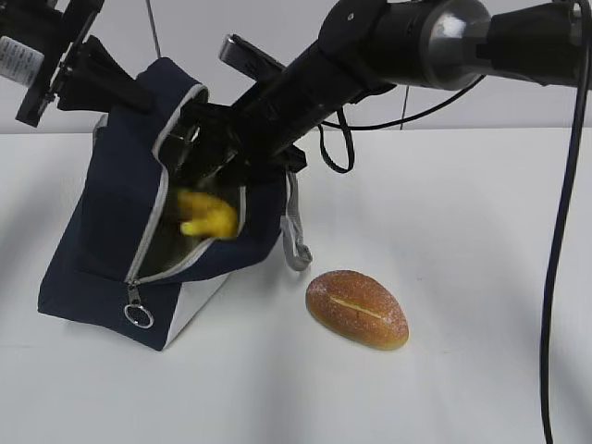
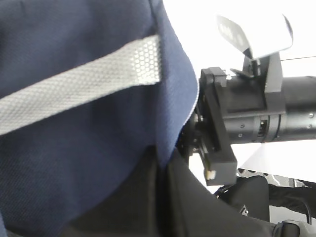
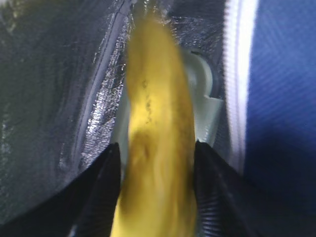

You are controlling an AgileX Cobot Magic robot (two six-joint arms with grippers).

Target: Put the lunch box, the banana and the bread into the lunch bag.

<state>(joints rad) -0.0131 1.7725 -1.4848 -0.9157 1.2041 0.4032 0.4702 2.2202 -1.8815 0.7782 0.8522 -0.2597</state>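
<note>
Right claw (image 3: 155,197) is part open around the banana (image 3: 155,128) inside the tilted lunch bag (image 1: 102,240), its length pointed inward. Left claw grips the bag's top edge. Bread (image 1: 357,308) is left on the white table (image 1: 462,231).

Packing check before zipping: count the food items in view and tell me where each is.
2. The banana is inside the lunch bag, with the right claw part open around it. The bread lies on the table beside the bag. Others may be hidden inside.

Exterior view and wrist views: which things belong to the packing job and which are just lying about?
Job: navy fabric lunch bag; yellow curved banana by right tool; golden oval bread roll; pale green-lidded lunch box inside.
Lying about: nothing seen, only the white table.
</note>
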